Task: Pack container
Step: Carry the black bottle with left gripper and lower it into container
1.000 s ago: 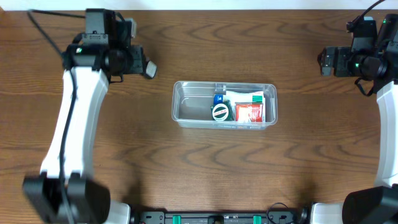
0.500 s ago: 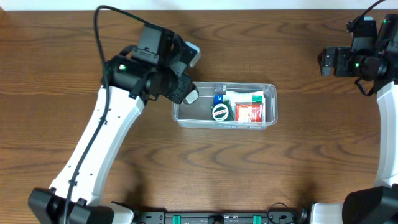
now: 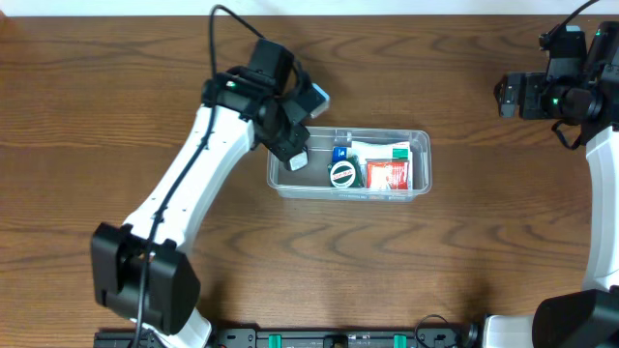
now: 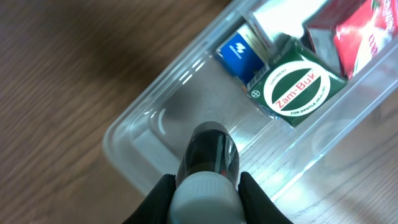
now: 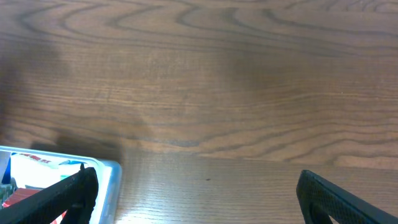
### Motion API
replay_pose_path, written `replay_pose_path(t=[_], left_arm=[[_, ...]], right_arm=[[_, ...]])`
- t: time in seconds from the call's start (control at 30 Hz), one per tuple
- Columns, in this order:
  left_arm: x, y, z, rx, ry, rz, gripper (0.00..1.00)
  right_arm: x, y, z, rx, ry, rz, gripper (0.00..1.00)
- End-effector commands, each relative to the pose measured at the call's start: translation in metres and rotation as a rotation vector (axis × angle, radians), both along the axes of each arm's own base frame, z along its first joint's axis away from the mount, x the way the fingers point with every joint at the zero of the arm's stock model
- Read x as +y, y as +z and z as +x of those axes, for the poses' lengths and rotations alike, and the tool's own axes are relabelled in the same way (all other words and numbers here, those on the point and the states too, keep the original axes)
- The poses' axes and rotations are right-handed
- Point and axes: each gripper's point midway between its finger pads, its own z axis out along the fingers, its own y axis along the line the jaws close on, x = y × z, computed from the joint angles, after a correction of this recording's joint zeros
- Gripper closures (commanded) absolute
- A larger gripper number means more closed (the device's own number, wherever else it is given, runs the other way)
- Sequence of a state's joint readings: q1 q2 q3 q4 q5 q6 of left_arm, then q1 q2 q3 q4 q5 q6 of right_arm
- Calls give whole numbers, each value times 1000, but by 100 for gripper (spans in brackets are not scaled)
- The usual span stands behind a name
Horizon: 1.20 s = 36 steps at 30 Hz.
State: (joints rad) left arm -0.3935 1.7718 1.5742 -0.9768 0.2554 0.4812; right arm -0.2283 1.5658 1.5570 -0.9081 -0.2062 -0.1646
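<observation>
The container (image 3: 277, 182) sits mid-table (image 3: 464, 251), where it was a second ago. The left hand (image 3: 295, 150) has swung in from the far left corner and now hangs over the tub's left end, fingers pinched on a small dark bottle (image 4: 208, 155) with a white cap. The right hand (image 3: 508, 95) hasn't budged, jaws spread wide and holding nothing. A Zam-Buk tin (image 4: 295, 93), a blue box (image 4: 239, 53) and a red-and-white box (image 3: 389, 174) crowd the right half. The left half by the short wall is bare.
</observation>
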Motion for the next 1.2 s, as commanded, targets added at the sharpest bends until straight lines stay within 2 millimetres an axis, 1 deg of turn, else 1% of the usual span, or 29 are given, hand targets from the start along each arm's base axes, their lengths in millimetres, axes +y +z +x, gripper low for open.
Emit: replay_pose_path(t=[0.0, 0.17, 0.43, 0.67, 0.87, 0.9, 0.93, 1.0, 1.03, 1.13, 1.17], left_arm=[[-12, -8, -5, -15, -122, 22, 85], [-24, -22, -9, 0, -199, 41, 87], [-25, -51, -8, 66, -205, 68, 90], [-26, -63, -6, 81, -205, 73, 91], [-25, -65, -5, 88, -203, 76, 90], [-25, -66, -6, 89, -202, 76, 89], [-25, -66, -6, 89, -202, 76, 78], [-25, -66, -7, 95, -201, 77, 66], [-25, -66, -7, 98, -199, 78, 63], [-23, -66, -10, 109, -199, 82, 60], [-23, -66, -11, 112, -199, 83, 57]], right_arm=[[0, 7, 0, -17, -7, 5, 1], [0, 7, 0, -17, -7, 6, 1], [0, 7, 0, -17, -7, 6, 1], [0, 7, 0, -17, -7, 5, 1], [0, 7, 0, -17, -7, 5, 1], [0, 7, 0, -17, -7, 5, 1], [0, 7, 0, -17, -7, 5, 1], [0, 7, 0, -17, -7, 5, 1], [0, 7, 0, -17, -7, 5, 1], [0, 7, 0, -17, -7, 5, 1], [0, 7, 0, -17, -7, 5, 1]])
